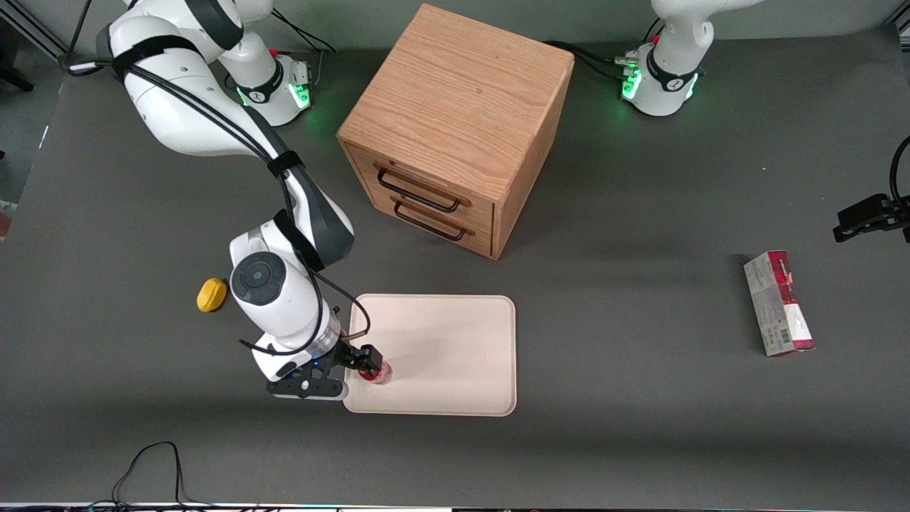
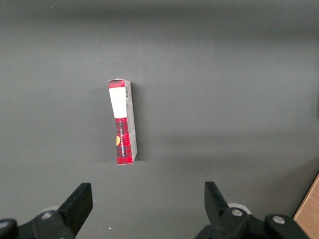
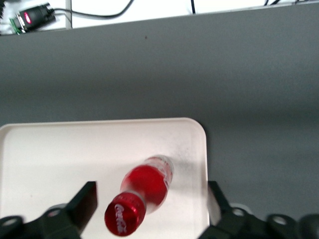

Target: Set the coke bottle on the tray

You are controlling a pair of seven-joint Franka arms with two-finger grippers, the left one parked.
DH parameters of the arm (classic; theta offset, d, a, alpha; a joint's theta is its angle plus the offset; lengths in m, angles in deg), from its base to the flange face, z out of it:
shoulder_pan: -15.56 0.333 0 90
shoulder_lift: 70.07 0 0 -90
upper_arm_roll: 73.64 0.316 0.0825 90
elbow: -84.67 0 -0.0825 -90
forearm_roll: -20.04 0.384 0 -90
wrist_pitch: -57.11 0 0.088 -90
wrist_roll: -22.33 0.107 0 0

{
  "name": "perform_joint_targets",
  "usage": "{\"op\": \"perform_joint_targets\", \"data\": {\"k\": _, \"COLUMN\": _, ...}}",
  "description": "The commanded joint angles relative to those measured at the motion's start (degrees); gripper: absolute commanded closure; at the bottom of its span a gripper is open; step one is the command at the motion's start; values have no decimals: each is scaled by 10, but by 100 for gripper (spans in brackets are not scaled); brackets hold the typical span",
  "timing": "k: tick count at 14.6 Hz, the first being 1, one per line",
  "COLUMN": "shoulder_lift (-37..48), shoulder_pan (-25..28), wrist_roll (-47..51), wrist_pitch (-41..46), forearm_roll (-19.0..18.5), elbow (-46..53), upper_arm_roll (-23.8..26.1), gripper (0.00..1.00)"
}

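Note:
The coke bottle [image 1: 377,371] is small and red with a red cap. It stands on the cream-beige tray [image 1: 455,341], in the tray's corner nearest the front camera at the working arm's end. My right gripper [image 1: 361,361] is directly above it. In the right wrist view the gripper [image 3: 151,209] is open. Its dark fingers [image 3: 83,201] stand wide on either side of the bottle [image 3: 147,185] without touching it. The cap with white script points up at the camera. The tray's rim [image 3: 202,149] runs close beside the bottle.
A wooden two-drawer cabinet [image 1: 455,128] stands farther from the front camera than the tray. A yellow object [image 1: 211,294] lies beside the working arm. A red-and-grey carton [image 1: 778,304] lies toward the parked arm's end and shows in the left wrist view [image 2: 122,122].

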Motion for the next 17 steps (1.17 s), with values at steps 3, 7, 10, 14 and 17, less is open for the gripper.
{"op": "perform_joint_targets", "data": {"k": 3, "shoulder_lift": 46, "shoulder_pan": -5, "wrist_roll": 3, "wrist_pitch": 28, "forearm_roll": -10, "elbow": 2, "upper_arm_roll": -7, "gripper": 0}}
{"op": "perform_joint_targets", "data": {"k": 7, "shoulder_lift": 138, "shoulder_pan": -3, "wrist_roll": -118, "wrist_pitch": 166, "forearm_roll": 86, "elbow": -3, "upper_arm_roll": -70, "gripper": 0}}
{"op": "perform_joint_targets", "data": {"k": 10, "shoulder_lift": 234, "shoulder_pan": 1, "wrist_roll": -238, "wrist_pitch": 252, "forearm_roll": 142, "elbow": -57, "upper_arm_roll": -142, "gripper": 0}}
{"op": "perform_joint_targets", "data": {"k": 14, "shoulder_lift": 401, "shoulder_pan": 0, "wrist_roll": -306, "wrist_pitch": 257, "forearm_roll": 142, "elbow": -242, "upper_arm_roll": -201, "gripper": 0}}
{"op": "perform_joint_targets", "data": {"k": 17, "shoulder_lift": 494, "shoulder_pan": -7, "wrist_roll": -320, "wrist_pitch": 281, "forearm_roll": 144, "elbow": -327, "upper_arm_roll": -234, "gripper": 0}}
